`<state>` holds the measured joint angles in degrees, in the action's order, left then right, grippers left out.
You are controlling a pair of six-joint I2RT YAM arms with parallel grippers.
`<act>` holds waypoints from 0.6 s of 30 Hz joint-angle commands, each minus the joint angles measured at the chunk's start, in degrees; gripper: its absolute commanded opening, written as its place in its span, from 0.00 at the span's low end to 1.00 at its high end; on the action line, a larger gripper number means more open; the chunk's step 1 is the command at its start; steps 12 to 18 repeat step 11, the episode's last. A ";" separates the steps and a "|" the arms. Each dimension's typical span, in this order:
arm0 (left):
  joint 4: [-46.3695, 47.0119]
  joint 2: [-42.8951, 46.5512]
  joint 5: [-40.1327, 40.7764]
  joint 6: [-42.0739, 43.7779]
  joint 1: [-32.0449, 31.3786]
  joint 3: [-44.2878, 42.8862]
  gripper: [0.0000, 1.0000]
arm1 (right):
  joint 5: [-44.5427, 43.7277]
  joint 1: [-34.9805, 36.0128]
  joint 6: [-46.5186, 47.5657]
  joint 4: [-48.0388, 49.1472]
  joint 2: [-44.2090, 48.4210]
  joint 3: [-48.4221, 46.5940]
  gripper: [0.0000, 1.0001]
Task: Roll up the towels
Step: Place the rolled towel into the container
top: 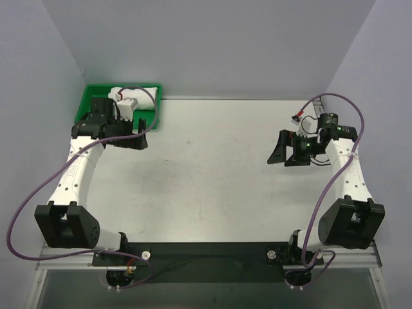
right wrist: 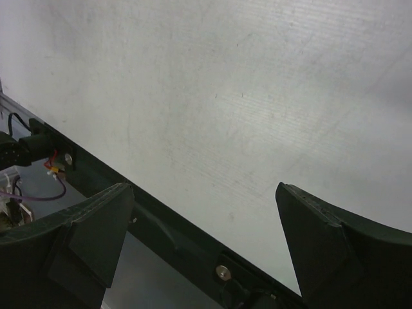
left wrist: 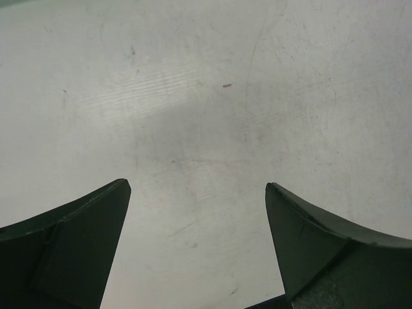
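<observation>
- Black mounting rail runs along the near edge with both arm bases bolted to it. It is hard metal, and a screw head shows in the right wrist view.
- Worktop: white, hard and matt, with fine scratches and faint parallel streaks in both wrist views. No cloth lies spread on it.
- Right gripper hangs toward the right edge, a little past mid-depth. Its jaws are spread wide with nothing between them. The fingers are dark and wedge-shaped, and bare surface and the black rail show in the gap.
- Left gripper is toward the left edge, at the tray's near-right corner. Its jaws are likewise released and empty.
- Green plastic tray sits in the far-left corner. It is shallow, with a raised rim.
- Towel: a white, soft bundle in the far part of the tray. It is probably rolled, but a purple cable crosses it and it shows small, so I cannot be sure of its shape.
- Judgement: one roll looks delivered, and the arms are either between rounds or finished.
- Doing it well: lift the left gripper straight up off the tray so the cable does not drag the bundle.
- For a fresh towel, flatten it first and pinch both corners of one edge evenly. Then turn both wrists together and keep the roll tight, since loose terry springs open or cones.
</observation>
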<state>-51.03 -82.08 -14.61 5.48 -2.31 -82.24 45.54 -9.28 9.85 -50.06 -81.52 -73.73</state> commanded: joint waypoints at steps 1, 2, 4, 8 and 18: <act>5.41 3.94 -0.86 -5.21 -0.24 6.02 0.97 | -2.82 0.31 3.68 -2.15 3.81 5.68 1.00; 5.76 4.56 0.01 -5.04 -0.33 9.52 0.97 | -3.52 0.31 4.38 -1.97 4.52 6.75 1.00; 6.64 6.32 0.81 -4.34 -0.33 12.26 0.97 | -4.05 0.40 4.92 -1.53 6.28 8.77 1.00; 8.30 9.39 -0.06 -3.81 -0.42 19.11 0.97 | -5.20 0.75 5.62 -0.74 8.47 13.52 1.00; 8.92 10.45 -0.50 -3.72 -0.33 20.80 0.97 | -5.46 0.75 5.62 -0.56 9.62 14.93 1.00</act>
